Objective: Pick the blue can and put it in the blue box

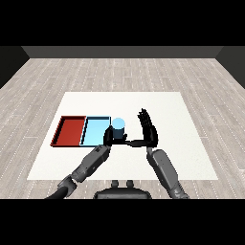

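Red tray (pixel 70 130), light blue tray (pixel 95 130), blue can (pixel 118 126), white table (pixel 182 143), black hands.
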Tool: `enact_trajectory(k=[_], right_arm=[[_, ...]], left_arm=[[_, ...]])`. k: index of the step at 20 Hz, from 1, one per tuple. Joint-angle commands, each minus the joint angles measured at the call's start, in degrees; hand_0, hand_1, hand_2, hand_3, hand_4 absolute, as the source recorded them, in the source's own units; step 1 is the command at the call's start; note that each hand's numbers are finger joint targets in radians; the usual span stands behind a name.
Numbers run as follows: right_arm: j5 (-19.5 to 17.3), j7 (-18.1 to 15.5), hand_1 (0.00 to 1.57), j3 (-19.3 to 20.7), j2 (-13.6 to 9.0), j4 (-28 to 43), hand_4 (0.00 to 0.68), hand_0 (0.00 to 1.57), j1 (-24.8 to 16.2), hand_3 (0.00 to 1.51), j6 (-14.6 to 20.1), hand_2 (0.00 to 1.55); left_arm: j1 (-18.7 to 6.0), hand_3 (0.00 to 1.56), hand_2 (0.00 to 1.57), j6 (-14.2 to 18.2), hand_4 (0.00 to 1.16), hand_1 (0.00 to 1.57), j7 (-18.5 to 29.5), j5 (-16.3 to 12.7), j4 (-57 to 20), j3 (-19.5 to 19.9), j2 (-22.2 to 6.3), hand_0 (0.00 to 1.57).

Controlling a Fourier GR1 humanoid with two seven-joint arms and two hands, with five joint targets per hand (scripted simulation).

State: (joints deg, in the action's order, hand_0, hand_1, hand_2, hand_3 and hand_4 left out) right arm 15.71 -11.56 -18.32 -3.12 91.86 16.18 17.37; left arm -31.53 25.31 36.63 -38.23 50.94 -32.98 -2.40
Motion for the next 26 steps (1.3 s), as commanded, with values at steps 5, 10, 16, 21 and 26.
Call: enact_trajectory(k=[5,10,16,21,26], right_arm=[[7.92,-3.91,0.00,9.91,-2.17,4.70,0.000,0.00,-7.85,0.00,-3.61,0.00],[9.11,-2.23,0.00,11.74,-2.25,6.43,0.000,0.00,-8.24,0.00,-3.38,0.00],[10.37,-4.51,0.00,13.07,-2.82,4.27,0.000,0.00,-11.62,0.00,-6.39,0.00],[11.43,-6.25,0.00,14.67,-2.96,0.64,0.000,0.00,-10.90,0.00,-8.66,0.00],[10.26,-8.68,0.00,13.24,0.46,-4.07,0.000,0.00,-8.84,0.00,-7.78,0.00]], left_arm=[[-1.74,1.52,1.57,-0.16,1.14,1.57,-3.43,2.83,-0.77,5.04,-10.37,1.57],[-2.22,1.52,1.57,1.86,1.15,1.57,-9.54,5.35,-0.81,6.75,-15.99,1.57],[-7.64,1.48,1.57,7.11,1.04,1.57,-21.27,11.66,-11.87,2.50,-17.45,1.57],[-12.65,1.18,1.40,6.21,0.97,1.50,-28.38,14.75,-26.30,1.09,-15.20,1.50],[-13.47,0.44,0.85,5.57,0.88,0.95,-36.89,16.80,-38.98,-1.25,-9.55,0.95]])
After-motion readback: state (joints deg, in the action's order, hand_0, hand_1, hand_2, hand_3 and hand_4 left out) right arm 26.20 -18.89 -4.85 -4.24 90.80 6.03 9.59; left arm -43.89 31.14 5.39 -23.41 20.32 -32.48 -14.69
